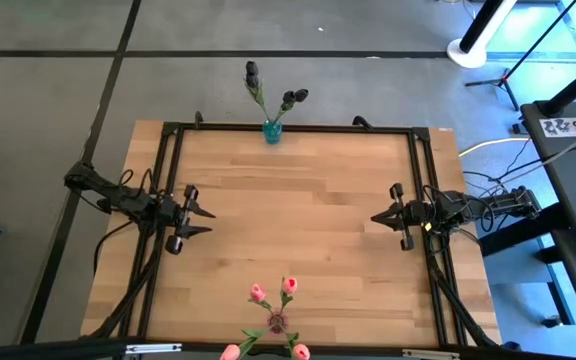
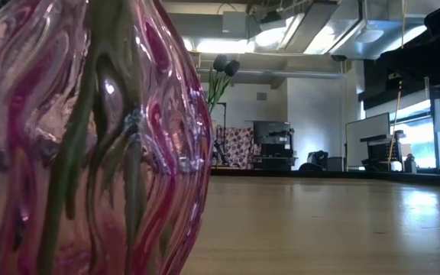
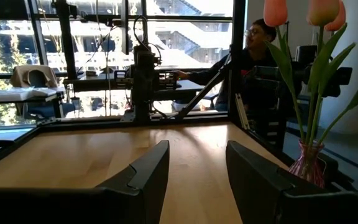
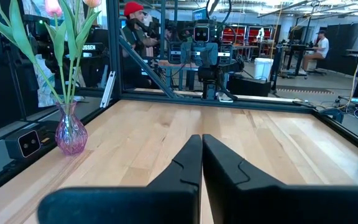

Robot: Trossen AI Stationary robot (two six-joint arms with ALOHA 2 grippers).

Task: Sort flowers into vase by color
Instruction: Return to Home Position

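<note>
**Both arms parked, sorting apparently complete.** The dark flowers (image 1: pixel 295 97) stand together in the blue vase (image 1: pixel 272 131) at the middle of the counter's (image 1: pixel 298 200) far edge, their heads fanned out above the rim. The pink flowers (image 1: pixel 289 285) stand in the pink glass vase (image 1: pixel 277 322) at the middle of the near edge. The two vases sit well apart, so each colour has its own holder, and no stem lies loose on the boards. The left pincer (image 1: pixel 204 220) hovers at the left side, its jaws parted by a clear gap with nothing between them. The right pincer (image 1: pixel 376 217) hovers at the right side, its fingers pressed together and holding nothing. Each points inward across the middle of the counter, away from either vase. This posture suggests parking rather than reaching for another flower.
</note>
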